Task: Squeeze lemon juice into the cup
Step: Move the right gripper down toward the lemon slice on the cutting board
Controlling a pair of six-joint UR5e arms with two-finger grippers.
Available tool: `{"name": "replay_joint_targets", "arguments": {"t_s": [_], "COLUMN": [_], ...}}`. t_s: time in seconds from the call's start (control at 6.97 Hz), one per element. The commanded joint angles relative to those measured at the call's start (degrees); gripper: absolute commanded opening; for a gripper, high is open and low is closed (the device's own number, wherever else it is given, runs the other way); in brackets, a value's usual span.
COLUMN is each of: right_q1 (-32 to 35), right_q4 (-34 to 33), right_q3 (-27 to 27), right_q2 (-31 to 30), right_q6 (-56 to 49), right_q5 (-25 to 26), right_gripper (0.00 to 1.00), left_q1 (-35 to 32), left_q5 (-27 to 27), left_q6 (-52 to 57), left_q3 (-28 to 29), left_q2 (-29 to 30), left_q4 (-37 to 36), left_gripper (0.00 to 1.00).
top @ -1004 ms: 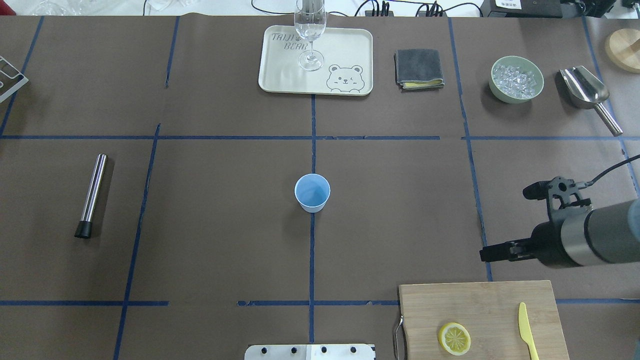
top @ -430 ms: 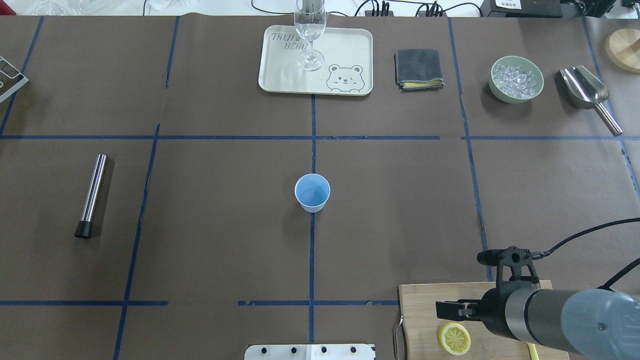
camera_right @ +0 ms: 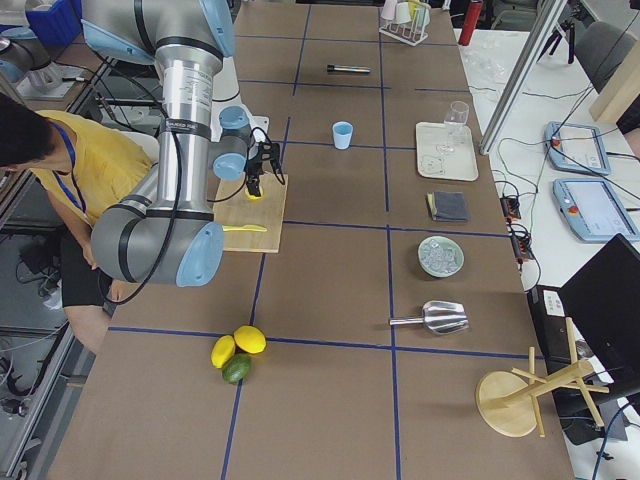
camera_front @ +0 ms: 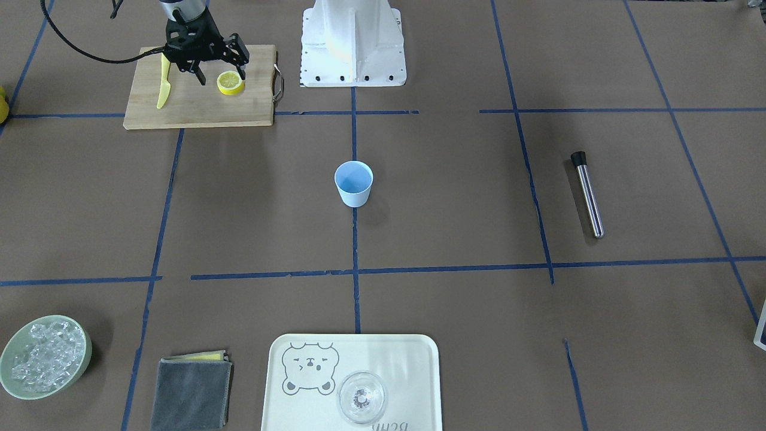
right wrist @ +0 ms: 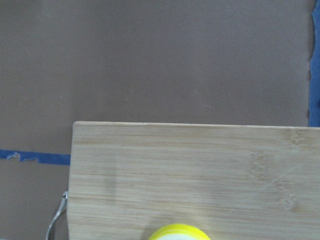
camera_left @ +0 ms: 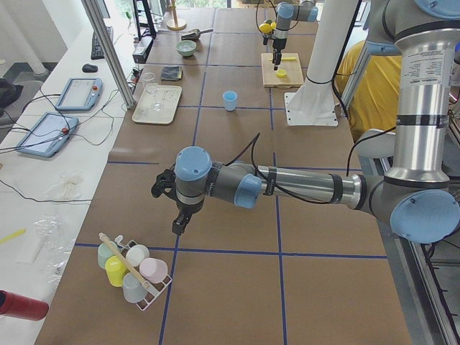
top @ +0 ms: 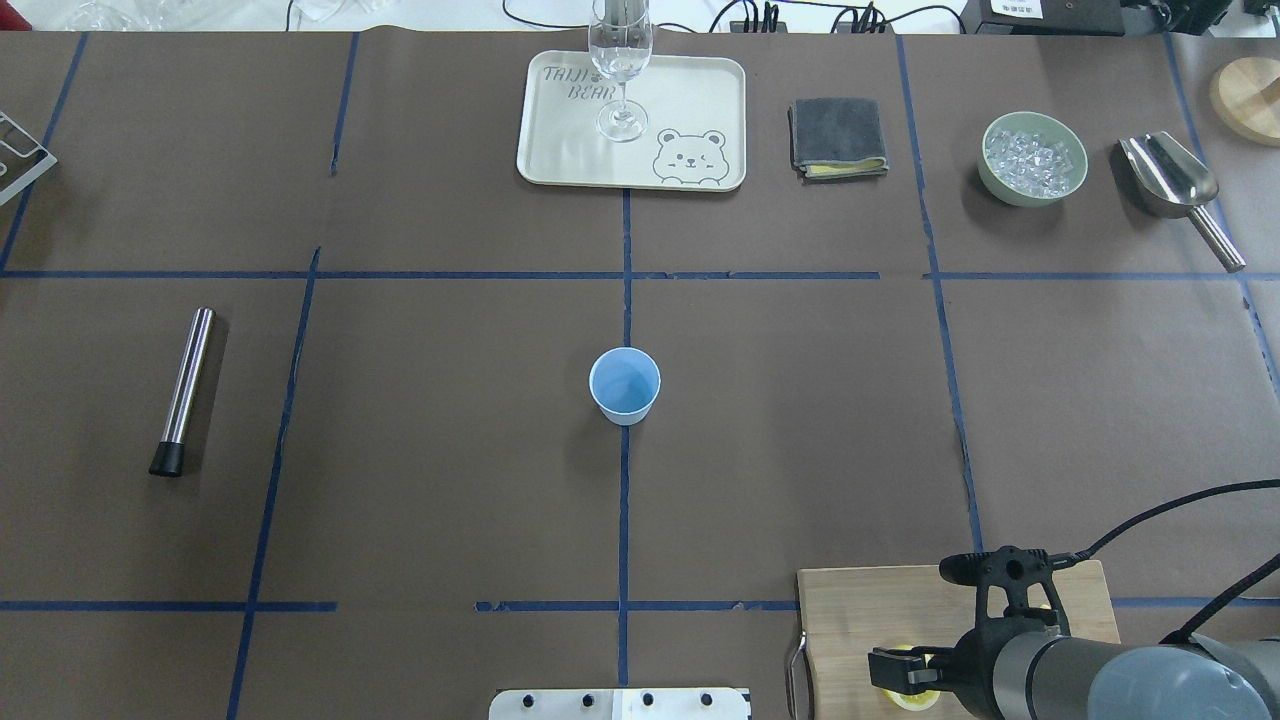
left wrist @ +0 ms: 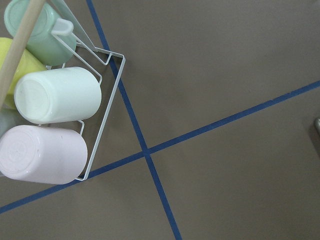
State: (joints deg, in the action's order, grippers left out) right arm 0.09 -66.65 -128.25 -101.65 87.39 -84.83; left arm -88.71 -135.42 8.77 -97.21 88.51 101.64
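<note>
right gripper point(camera_front: 221, 70): jaws wide, above thin round yellow lemon slice point(camera_front: 230, 84)
slice: wooden cutting board point(camera_front: 197, 111), handle-end edge
small light-blue plastic cup point(camera_front: 353, 182): worktop point(camera_front: 479, 209) centre
left gripper point(camera_left: 177, 224): width cannot be told

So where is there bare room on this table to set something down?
Bare paper all round the cup: between it and the tray, and out to the steel rod. Crowded: the cutting board, with lemon, knife and the right pincer above; also the cloth, ice bowl and scoop row.
</note>
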Motion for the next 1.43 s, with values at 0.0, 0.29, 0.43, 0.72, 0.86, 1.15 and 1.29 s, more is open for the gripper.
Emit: {"name": "replay_joint_targets", "arguments": {"t_s": [0.0,0.29,0.43,0.72,0.86,1.15,1.29], "right_q1": [-0.9,-1.4,-1.6,-1.6,-1.5,-1.2,-1.2], "right_q4": [-1.6,-1.6,-1.6,-2.1,-2.3,-2.9,-2.9], "right_q3": [0.2,0.6,1.4,3.0,2.9,2.8,2.7], "right_q2": [-0.1,0.4,1.0,3.1,3.1,3.0,3.0], "right_q6": [0.8,1.1,1.1,1.1,1.1,1.1,1.2], "right_q5": [0.6,0.5,0.5,0.6,0.5,0.5,0.5], "right_gripper": [1.0,1.0,1.0,1.0,1.0,0.98,0.95], "left_q1": [-0.1,-0.1,-0.1,-0.1,-0.1,-0.1,-0.1], "left_q5": [-0.2,-2.9,-2.8,-2.9,-2.9,-2.9,-2.9], "left_q6": [-0.1,-0.1,-0.1,-0.1,-0.1,-0.1,-0.1], "left_q3": [-0.1,-0.2,-0.2,-0.2,-0.2,-0.2,-0.3], "left_q2": [0.0,0.0,0.0,0.0,0.0,0.0,0.0], "left_q4": [0.1,0.0,0.0,0.0,0.0,0.0,0.0], "left_gripper": [1.0,1.0,1.0,1.0,1.0,1.0,1.0]}}
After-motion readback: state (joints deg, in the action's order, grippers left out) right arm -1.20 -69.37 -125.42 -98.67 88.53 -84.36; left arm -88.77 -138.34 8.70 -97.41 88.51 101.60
